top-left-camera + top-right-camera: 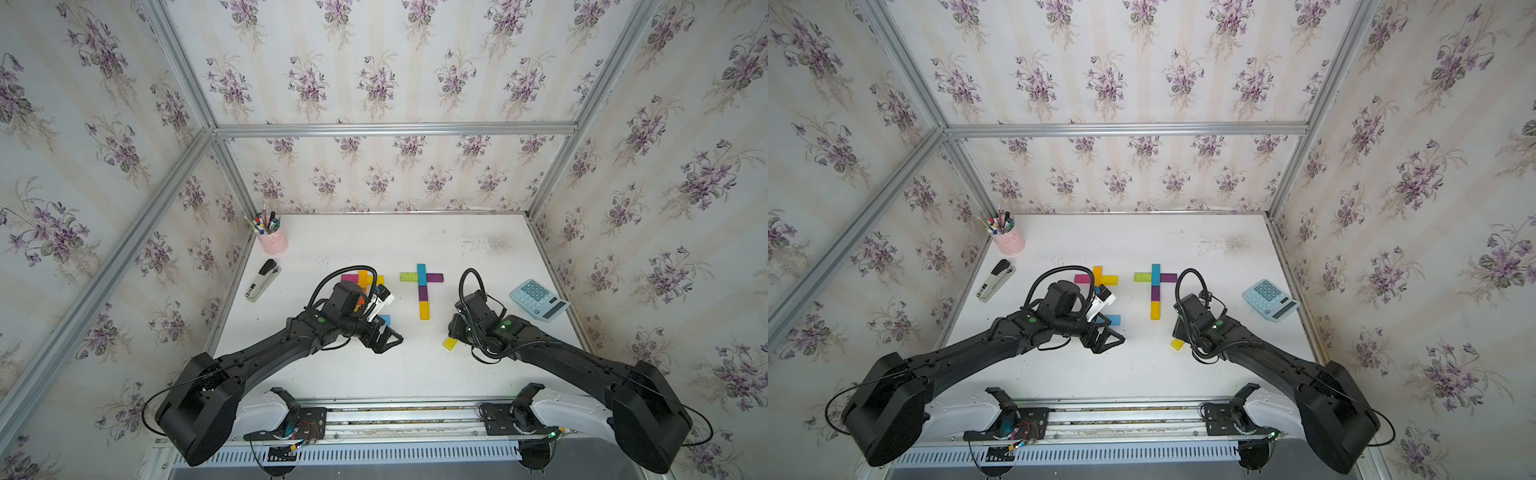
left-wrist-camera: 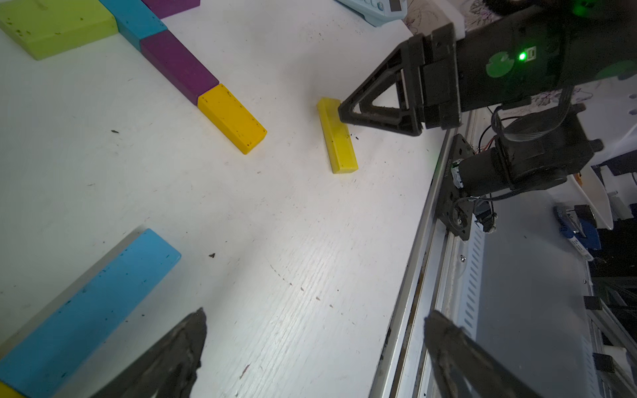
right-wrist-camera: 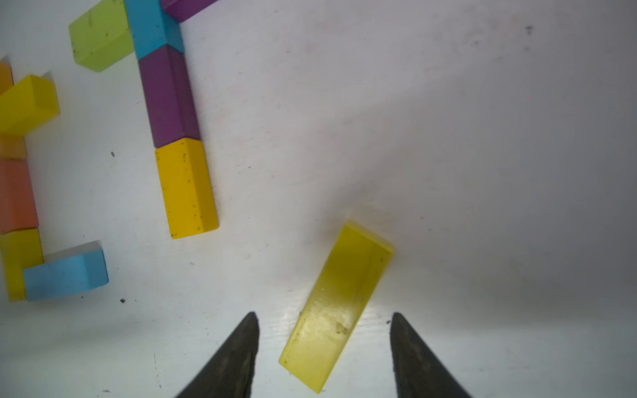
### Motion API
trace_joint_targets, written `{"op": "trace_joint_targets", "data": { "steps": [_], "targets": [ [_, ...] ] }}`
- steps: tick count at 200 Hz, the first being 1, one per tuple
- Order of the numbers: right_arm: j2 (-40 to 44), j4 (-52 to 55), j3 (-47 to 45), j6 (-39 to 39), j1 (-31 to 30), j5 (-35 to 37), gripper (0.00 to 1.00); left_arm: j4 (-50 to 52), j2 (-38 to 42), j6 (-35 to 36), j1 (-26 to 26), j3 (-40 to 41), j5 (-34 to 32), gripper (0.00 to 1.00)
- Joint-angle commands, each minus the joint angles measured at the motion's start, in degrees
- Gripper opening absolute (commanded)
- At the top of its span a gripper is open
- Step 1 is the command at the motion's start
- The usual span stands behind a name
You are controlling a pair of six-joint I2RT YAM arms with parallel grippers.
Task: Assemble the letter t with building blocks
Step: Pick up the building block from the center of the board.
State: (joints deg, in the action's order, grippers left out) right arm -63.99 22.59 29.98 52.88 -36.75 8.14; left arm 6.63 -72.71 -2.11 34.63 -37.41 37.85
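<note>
While a pink pen cup (image 1: 273,242) and a stapler (image 1: 262,280) are sitting idle at the left edge of the white worktop (image 1: 374,374), the left gripper (image 2: 315,318) is hovering with its jaws spread wide and holding nothing, seemingly parked clear of the work. Behind its wrist a second group is lying: a magenta block (image 1: 1084,278), an orange block (image 1: 1097,274) and a yellow block (image 1: 1109,279) crossing one another, with a light blue block (image 1: 1113,320) nearer the front. At centre the letter is taking shape flat on the worktop. A lime block (image 1: 408,276) and a purple crossbar block (image 1: 435,277) are flanking a teal block (image 1: 422,274), while a purple stem block (image 1: 423,293) and a golden stem block (image 1: 424,310) are running end to end below it. Just right of the stem's foot, a loose yellow block (image 3: 355,268) is lying askew. The right gripper (image 3: 324,315) is straddling one end of it, jaws parted with a gap on either side and not gripping, likely lining up a pick. A pale blue calculator (image 1: 538,299) is resting at far right. The left arm is hiding much of the left-hand group, making its shape hard to read, and in both top views the right arm is covering its own jaws.
</note>
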Motion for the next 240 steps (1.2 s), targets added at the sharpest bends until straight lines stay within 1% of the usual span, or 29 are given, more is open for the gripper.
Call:
{"op": "trace_joint_targets", "data": {
  "steps": [1,15,42,68,122,151,172,204,240],
  "targets": [
    [2.0,-2.4,-2.2,5.2,2.2,-2.8,0.63,-3.7,-1.1,1.9,-0.1,-0.3,2.3,1.0],
    [0.7,-2.4,-1.6,5.0,3.0,-3.9,0.65,-4.2,-2.1,2.1,-0.1,-0.8,3.3,1.0],
    [-5.0,-2.6,0.4,4.2,3.0,-5.4,0.68,-4.8,-2.6,2.4,-0.1,-0.8,3.9,1.0],
    [-7.2,-5.7,0.2,4.7,3.0,-6.4,0.68,-4.4,-2.9,3.0,-0.1,-0.9,3.9,1.0],
    [-11.4,-2.4,2.9,3.2,2.8,-8.1,0.65,-4.7,-4.0,3.5,-0.1,-1.2,4.2,1.0],
    [-14.9,-2.5,4.6,2.8,2.1,-8.4,0.63,-4.0,-5.5,3.9,-0.1,-2.6,6.0,1.0],
    [-17.1,-2.2,5.8,2.8,1.4,-8.1,0.56,-4.2,-5.2,4.0,-0.1,-2.8,6.9,1.0],
    [-19.1,-1.2,6.2,2.4,0.9,-8.0,0.39,-4.2,-4.8,4.2,-0.1,-2.5,6.9,1.0],
    [-19.9,0.8,6.7,1.1,0.5,-7.5,0.36,-4.2,-3.6,4.2,-0.2,-1.5,6.1,1.0]
  ]
}}
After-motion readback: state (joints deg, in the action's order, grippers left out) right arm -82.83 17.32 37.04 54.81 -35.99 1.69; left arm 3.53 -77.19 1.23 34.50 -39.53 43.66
